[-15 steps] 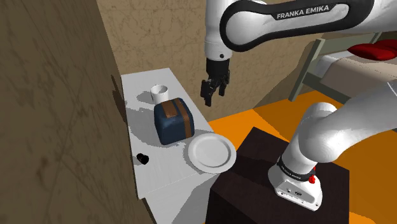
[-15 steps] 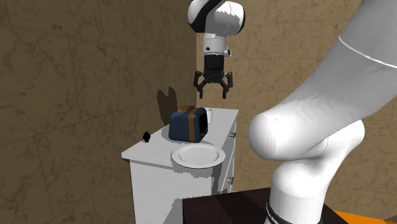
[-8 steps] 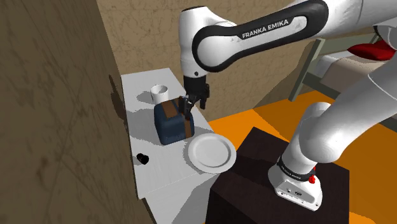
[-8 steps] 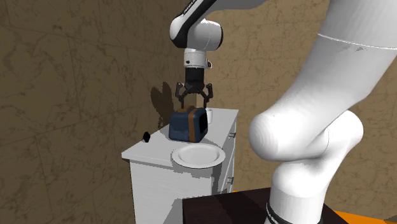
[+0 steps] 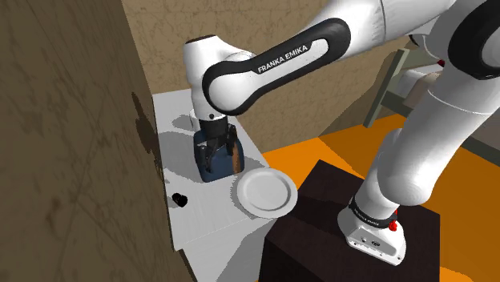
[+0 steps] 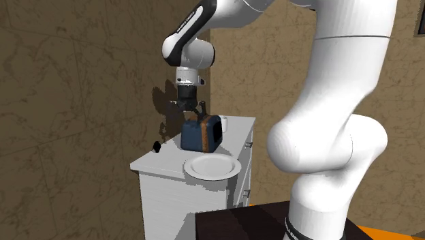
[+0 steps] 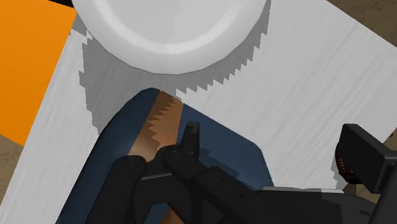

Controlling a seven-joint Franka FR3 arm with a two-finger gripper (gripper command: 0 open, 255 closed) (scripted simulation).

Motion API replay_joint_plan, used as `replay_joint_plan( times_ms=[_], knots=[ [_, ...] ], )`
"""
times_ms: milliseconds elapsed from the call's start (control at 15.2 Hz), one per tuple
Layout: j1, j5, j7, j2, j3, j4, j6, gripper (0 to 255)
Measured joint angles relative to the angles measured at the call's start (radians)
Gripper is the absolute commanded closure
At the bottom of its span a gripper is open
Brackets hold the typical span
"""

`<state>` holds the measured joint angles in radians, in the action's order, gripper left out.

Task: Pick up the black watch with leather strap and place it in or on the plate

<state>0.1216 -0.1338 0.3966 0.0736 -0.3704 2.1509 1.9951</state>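
The small black watch (image 5: 180, 199) lies near the wall-side edge of the white cabinet top (image 5: 215, 212); in the second exterior view the watch (image 6: 157, 146) sits at the cabinet's left edge. The white plate (image 5: 266, 192) (image 6: 212, 166) (image 7: 172, 28) rests at the cabinet's near corner. My gripper (image 5: 216, 153) (image 6: 191, 108) (image 7: 277, 149) hangs open just above a blue case with a brown strap (image 5: 215, 164) (image 6: 202, 133) (image 7: 219, 149). Nothing is between the fingers. The watch lies well apart from the gripper, beyond the case.
A white cup (image 6: 223, 124) stands behind the blue case. A brown wall (image 5: 72, 120) runs along the cabinet's far side. The dark stand (image 5: 336, 232) sits beside the plate's corner. A bed frame (image 5: 401, 80) stands at the upper right.
The arm has swung from over the floor towards the wall and come down, so the open gripper now hovers over the blue case. Nothing on the cabinet has moved.
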Motion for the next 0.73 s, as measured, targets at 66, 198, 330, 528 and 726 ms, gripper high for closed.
replay_joint_plan(
  times_ms=[66, 198, 330, 528, 726],
  knots=[
    [0.005, 0.011, 0.016, -0.045, -0.009, -0.025, 0.030, 0],
    [0.020, 0.032, 0.049, -0.113, -0.025, -0.080, 0.054, 0],
    [0.040, 0.062, 0.088, -0.185, -0.040, -0.156, 0.075, 0],
    [0.071, 0.098, 0.133, -0.250, -0.053, -0.233, 0.104, 0],
    [0.092, 0.132, 0.159, -0.306, -0.048, -0.317, 0.046, 0]
  ],
)
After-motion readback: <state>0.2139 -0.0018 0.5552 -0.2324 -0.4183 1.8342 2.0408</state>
